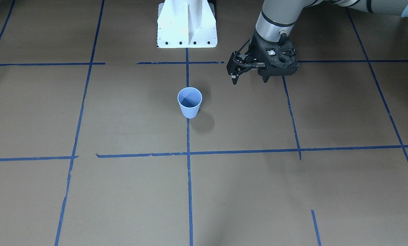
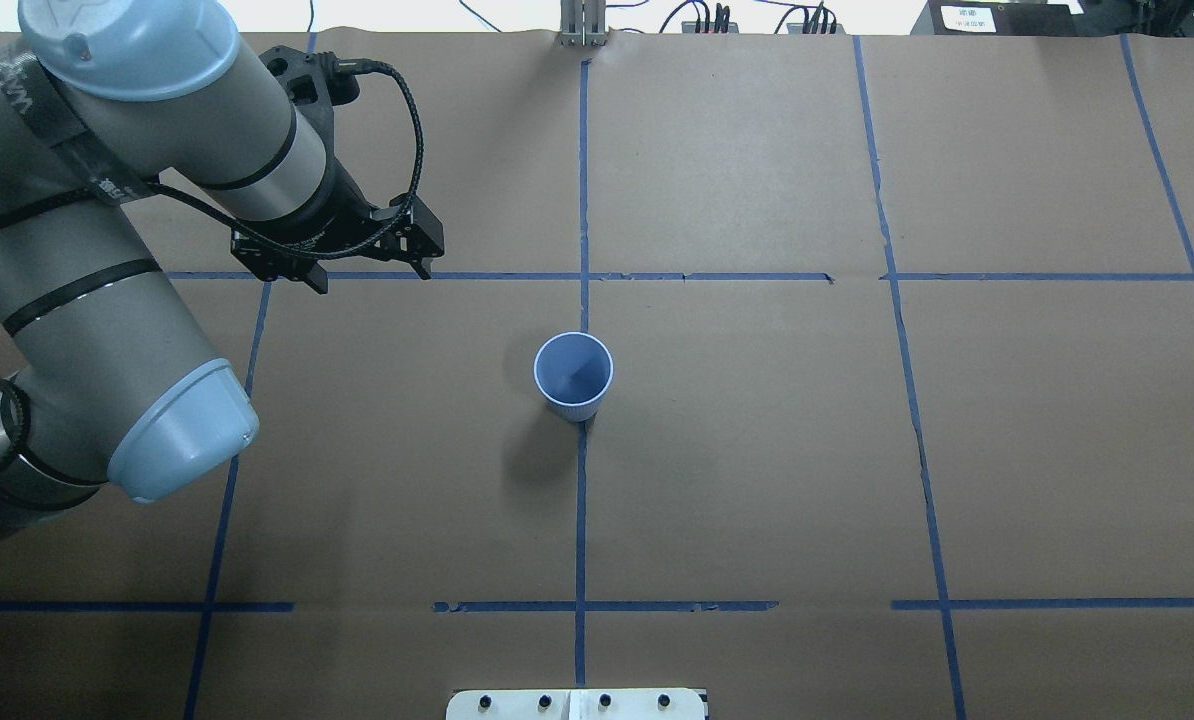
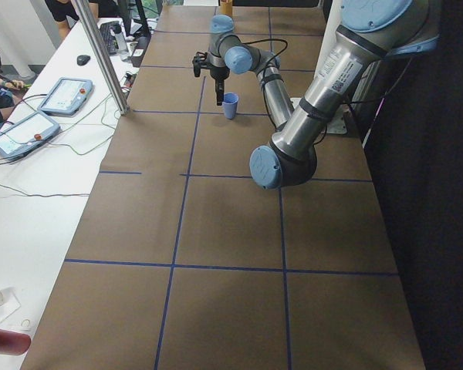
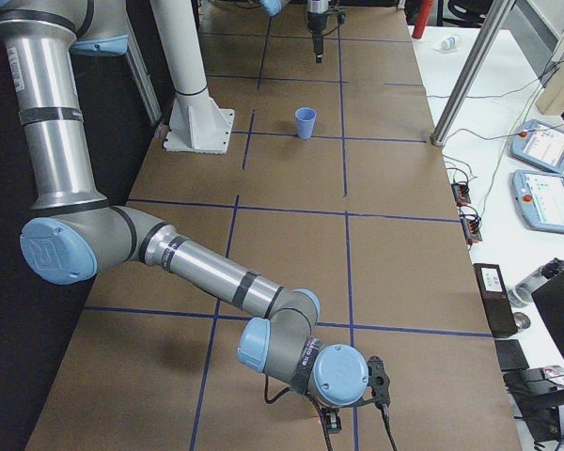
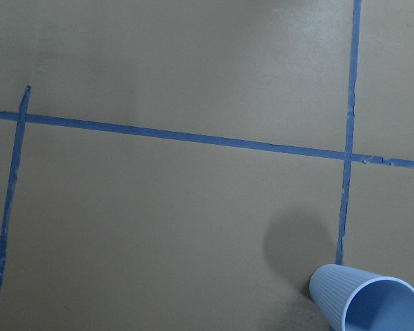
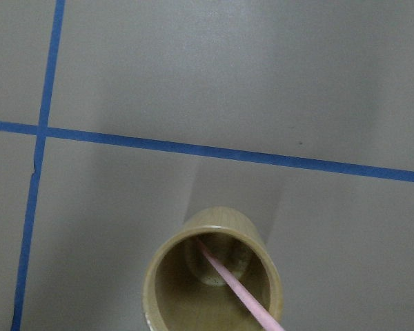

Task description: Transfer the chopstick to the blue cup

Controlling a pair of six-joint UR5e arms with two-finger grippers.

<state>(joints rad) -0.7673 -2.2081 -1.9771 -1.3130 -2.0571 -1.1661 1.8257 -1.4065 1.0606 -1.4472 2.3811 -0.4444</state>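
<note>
1. Okay, chopstick (image 6: 238, 293): thin, smooth, pink. I only see it in my right wrist view. It stands slanted inside a tan cup (image 6: 217, 221), with its lower end on the cup's floor. Its upper part leans over the rim toward the bottom-right corner of that view, where the frame cuts it off.
2. Tan cup: round, upright, mouth up, pale wood-like colour. It sits on the table just below a blue tape line in that view, right under my right wrist camera.
3. Blue cup (image 2: 573, 375): light blue with a ribbed wall, narrowing toward the base. It is upright, mouth up, with nothing inside, so the chopstick is not yet in it. It stands mid-table on the centre tape line and throws a soft shadow beside it.
4. Left pincer (image 2: 369, 278): fingers spread wide, nothing between them, tips pointing down. It hovers over a crosswise tape line, off to my left of the blue cup and clearly apart from it.
5. Right pincer (image 4: 331, 423): shows only in the right side view, low over the near end of the table. It is spread wide.
6. Table (image 2: 757, 450): covered in brown paper, marked into a grid by blue tape lines (image 2: 581, 520).
</note>
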